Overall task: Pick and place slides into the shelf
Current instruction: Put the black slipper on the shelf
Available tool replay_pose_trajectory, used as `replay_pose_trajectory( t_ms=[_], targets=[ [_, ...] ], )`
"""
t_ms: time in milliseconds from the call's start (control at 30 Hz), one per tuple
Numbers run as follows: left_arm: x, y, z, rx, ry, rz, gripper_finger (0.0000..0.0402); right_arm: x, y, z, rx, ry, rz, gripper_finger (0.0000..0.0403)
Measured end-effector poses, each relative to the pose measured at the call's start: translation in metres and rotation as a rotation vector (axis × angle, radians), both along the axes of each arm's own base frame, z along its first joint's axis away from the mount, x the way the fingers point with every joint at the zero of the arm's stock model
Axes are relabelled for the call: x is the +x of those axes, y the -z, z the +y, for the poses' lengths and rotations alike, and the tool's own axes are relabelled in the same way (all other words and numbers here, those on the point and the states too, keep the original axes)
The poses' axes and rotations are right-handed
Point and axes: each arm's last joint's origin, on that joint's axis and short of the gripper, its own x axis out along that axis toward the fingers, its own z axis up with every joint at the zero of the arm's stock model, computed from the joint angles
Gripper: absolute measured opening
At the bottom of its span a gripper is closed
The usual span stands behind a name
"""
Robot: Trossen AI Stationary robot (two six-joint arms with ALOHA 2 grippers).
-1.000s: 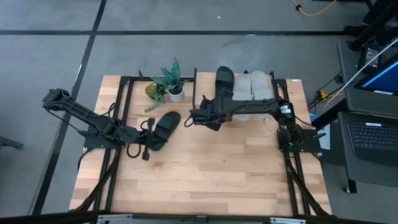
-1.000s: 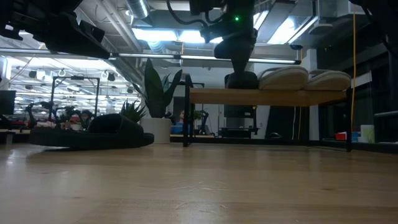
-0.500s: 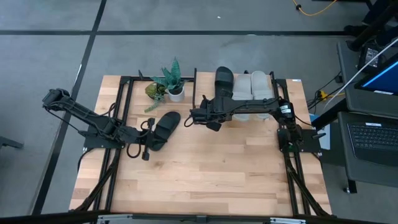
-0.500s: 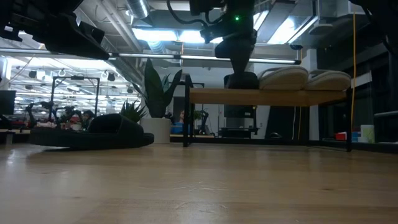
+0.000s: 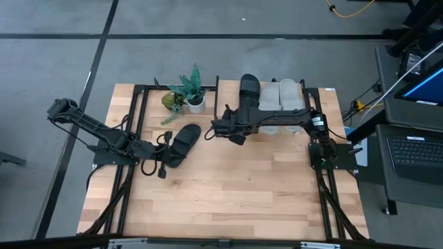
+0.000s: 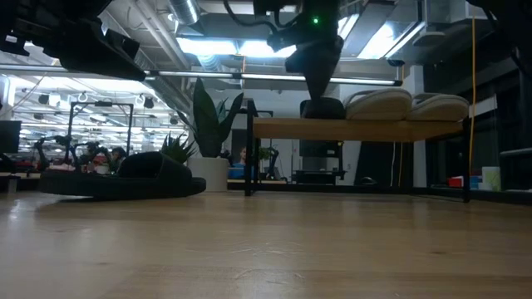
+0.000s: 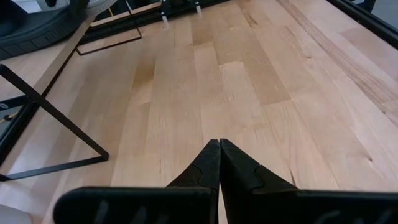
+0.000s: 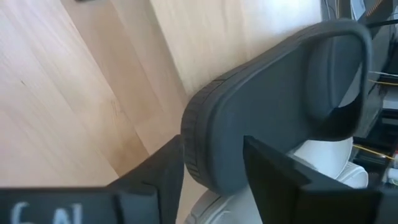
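One black slide (image 5: pixel 250 90) lies on the shelf's top board (image 6: pixel 357 129), at its left end, beside two light grey slides (image 5: pixel 280 97). My right gripper (image 8: pixel 211 174) hangs open over the black slide's near end (image 8: pixel 249 118), one finger on either side of it. A second black slide (image 5: pixel 181 142) lies flat on the table, left of the shelf. My left gripper (image 7: pixel 219 163) is shut with nothing in it, well above the table at that slide's near end.
Two small potted plants (image 5: pixel 187 93) stand at the far edge, left of the shelf. A thin black frame (image 5: pixel 138 111) runs along the table's left side. A laptop (image 5: pixel 415 155) sits off the table to the right. Bare tabletop (image 5: pixel 228 194) fills the near half.
My right gripper has opened above the black slide, which stays lying on the shelf's top board. The gripper has stayed at the same height above it.
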Motion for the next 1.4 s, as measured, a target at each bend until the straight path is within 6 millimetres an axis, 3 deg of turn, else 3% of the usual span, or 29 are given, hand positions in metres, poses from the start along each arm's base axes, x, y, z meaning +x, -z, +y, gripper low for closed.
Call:
replay_pose_trajectory(
  t_ms=[400, 500, 667, 800, 1000, 1100, 1267, 1400],
  targets=[
    [0.000, 0.000, 0.000, 0.005, 0.003, 0.001, 0.0000, 0.004, -0.050, 0.014, 0.002, -0.028, -0.199, 0.0163],
    [0.000, 0.000, 0.000, 0.006, 0.004, 0.001, 0.0000, 0.003, -0.072, 0.024, 0.005, -0.065, -0.279, 0.0123],
    [0.000, 0.000, 0.000, 0.015, 0.007, 0.001, 0.0000, -0.010, -0.097, 0.047, 0.009, -0.165, -0.355, 0.0014],
    [0.000, 0.000, 0.000, 0.024, 0.012, 0.001, 0.0000, -0.022, -0.106, 0.070, -0.056, -0.159, -0.397, 0.0007],
    [-0.001, 0.000, -0.002, 0.030, 0.024, 0.005, 0.0000, -0.031, -0.106, 0.120, -0.114, -0.230, -0.459, 0.0004],
    [-0.003, 0.002, -0.006, 0.046, 0.061, 0.022, 0.0000, -0.033, -0.095, 0.146, -0.147, -0.266, -0.490, 0.0004],
    [-0.012, 0.009, -0.015, 0.026, 0.139, 0.105, 0.0000, -0.035, -0.055, 0.187, -0.131, -0.282, -0.530, 0.0003],
    [-0.020, 0.013, -0.021, 0.007, 0.182, 0.167, 0.0000, -0.031, -0.021, 0.205, -0.125, -0.302, -0.579, 0.0004]
  ],
)
